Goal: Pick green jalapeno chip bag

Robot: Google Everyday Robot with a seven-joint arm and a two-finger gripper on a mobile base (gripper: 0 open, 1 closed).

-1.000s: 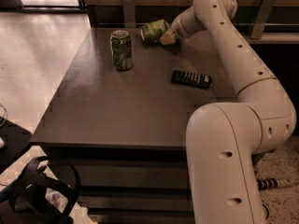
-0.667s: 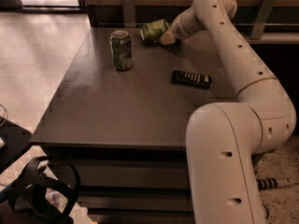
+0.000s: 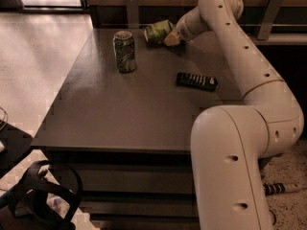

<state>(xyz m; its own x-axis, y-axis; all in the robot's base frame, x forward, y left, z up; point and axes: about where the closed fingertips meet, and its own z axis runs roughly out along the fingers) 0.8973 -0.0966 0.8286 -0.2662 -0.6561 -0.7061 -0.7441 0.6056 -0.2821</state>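
The green jalapeno chip bag (image 3: 158, 31) is a crumpled light-green foil bag at the far edge of the dark table (image 3: 120, 109), tilted with its right end up. My gripper (image 3: 172, 37) is at the bag's right end and touches it, at the end of my white arm, which reaches in from the right. The part of the bag under the gripper is hidden.
An upright green drink can (image 3: 124, 51) stands left of the bag and a little nearer. A flat dark bar with white marks (image 3: 196, 81) lies right of centre. A wall rail runs behind the table. Black gear (image 3: 43, 200) sits on the floor at the lower left.
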